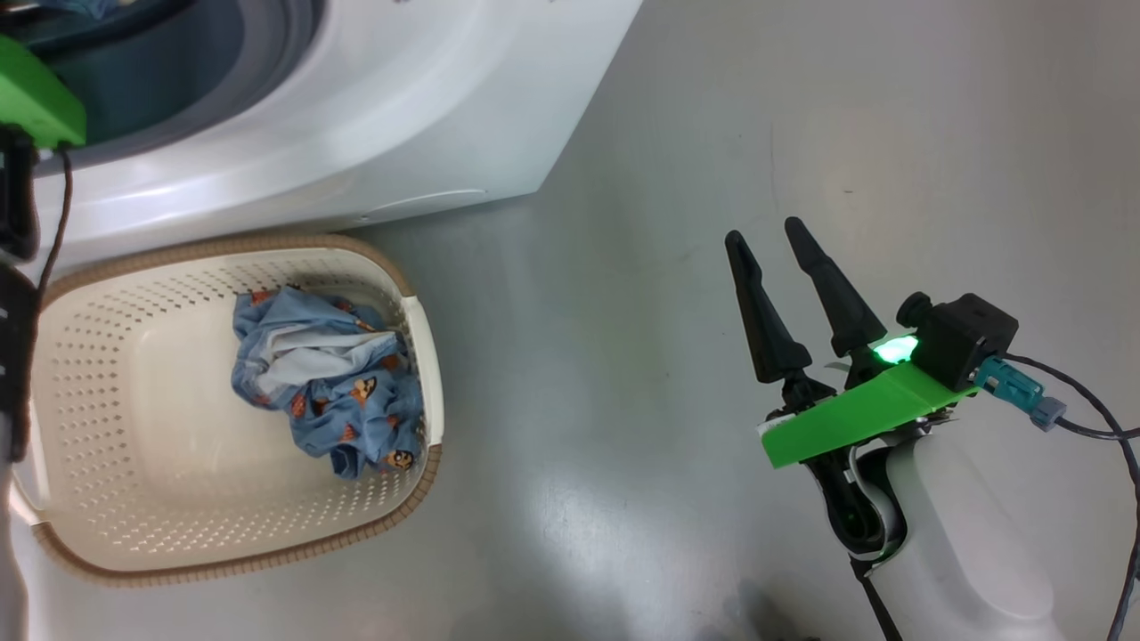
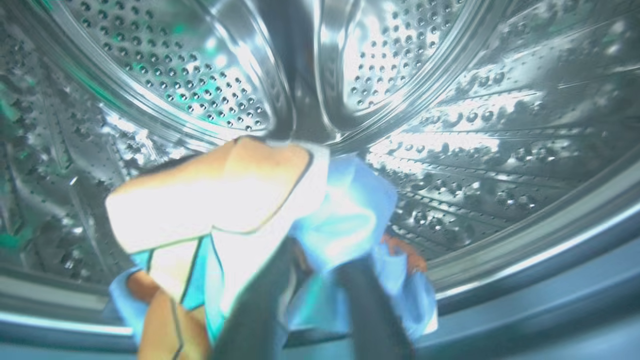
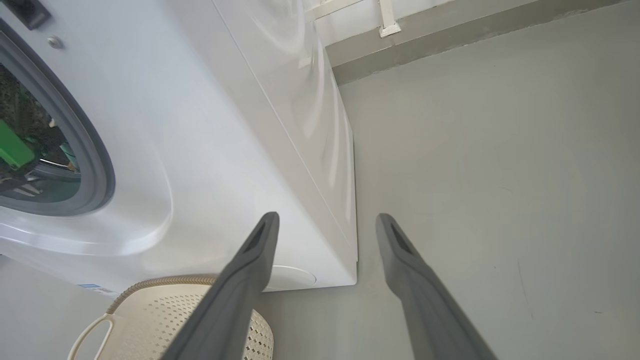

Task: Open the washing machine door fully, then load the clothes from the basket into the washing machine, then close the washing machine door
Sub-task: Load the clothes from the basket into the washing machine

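One blue-and-cream garment point(image 2: 330, 220) lies inside the washing machine point(image 1: 356, 133), low in its steel drum point(image 2: 425, 125), just past the gasket. The left gripper point(image 2: 320, 257) is in the drum with it. Cloth bunches between and over its fingers point(image 2: 250, 320), so you cannot tell whether they clamp it or stand free. You find a crumpled heap of clothes point(image 1: 329, 374) in the basket point(image 1: 419, 312), which stands just in front of the washing machine. The right gripper point(image 1: 763, 230) hovers over the floor point(image 1: 712, 107) off the washing machine's right corner, jaws spread, holding nothing.
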You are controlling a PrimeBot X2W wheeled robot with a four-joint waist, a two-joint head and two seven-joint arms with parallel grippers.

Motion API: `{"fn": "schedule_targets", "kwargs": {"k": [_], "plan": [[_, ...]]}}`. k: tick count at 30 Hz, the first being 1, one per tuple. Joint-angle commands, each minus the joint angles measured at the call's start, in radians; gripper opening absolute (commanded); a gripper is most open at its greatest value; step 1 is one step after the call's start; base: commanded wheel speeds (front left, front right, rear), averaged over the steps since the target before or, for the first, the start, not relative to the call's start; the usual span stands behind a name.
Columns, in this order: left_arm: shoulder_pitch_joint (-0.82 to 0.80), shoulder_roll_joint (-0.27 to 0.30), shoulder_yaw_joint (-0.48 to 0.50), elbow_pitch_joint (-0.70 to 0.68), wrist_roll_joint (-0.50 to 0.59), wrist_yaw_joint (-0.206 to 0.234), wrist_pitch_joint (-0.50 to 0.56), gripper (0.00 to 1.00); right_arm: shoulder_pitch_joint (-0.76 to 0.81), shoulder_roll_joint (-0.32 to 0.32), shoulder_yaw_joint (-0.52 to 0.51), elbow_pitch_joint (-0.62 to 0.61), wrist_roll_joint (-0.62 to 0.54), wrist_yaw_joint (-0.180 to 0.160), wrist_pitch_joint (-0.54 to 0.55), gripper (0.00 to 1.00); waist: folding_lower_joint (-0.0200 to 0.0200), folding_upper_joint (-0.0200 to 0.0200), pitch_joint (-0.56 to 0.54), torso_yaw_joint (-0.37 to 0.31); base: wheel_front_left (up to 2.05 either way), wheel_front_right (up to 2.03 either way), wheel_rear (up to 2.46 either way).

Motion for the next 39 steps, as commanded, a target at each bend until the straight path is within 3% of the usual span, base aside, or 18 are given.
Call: {"fn": "schedule_targets", "kwargs": {"k": [1,11,18,25,39], "plan": [[-0.031,0.048,0.008,-0.004,-0.006,-0.002,-0.005,1.0,0.017,0.012,0.024,-0.017,0.009,0.002,-0.005,1.0,0.0,0.0,-0.003,0.003,0.0,0.0,0.0],[-0.052,0.044,-0.059,0.083,-0.085,-0.002,-0.005,1.0,0.019,0.012,0.022,-0.013,0.006,0.002,-0.005,1.0,0.0,0.0,-0.02,0.02,0.0,0.0,0.0],[0.025,0.037,-0.047,0.027,-0.13,-0.002,-0.005,1.0,0.028,0.001,0.014,-0.007,0.003,0.002,-0.005,1.0,0.0,0.0,-0.056,0.037,0.0,0.0,0.0],[0.196,0.015,0.039,-0.102,-0.116,-0.002,-0.005,1.0,0.059,-0.024,-0.003,-0.005,0.003,0.002,-0.005,1.0,0.0,0.0,-0.126,0.064,0.0,0.0,0.0],[0.547,-0.085,0.204,-0.353,0.006,-0.002,-0.005,1.0,0.159,-0.087,-0.013,0.018,0.014,0.002,-0.005,1.0,0.0,0.0,-0.291,0.127,0.0,0.0,0.0]]}}
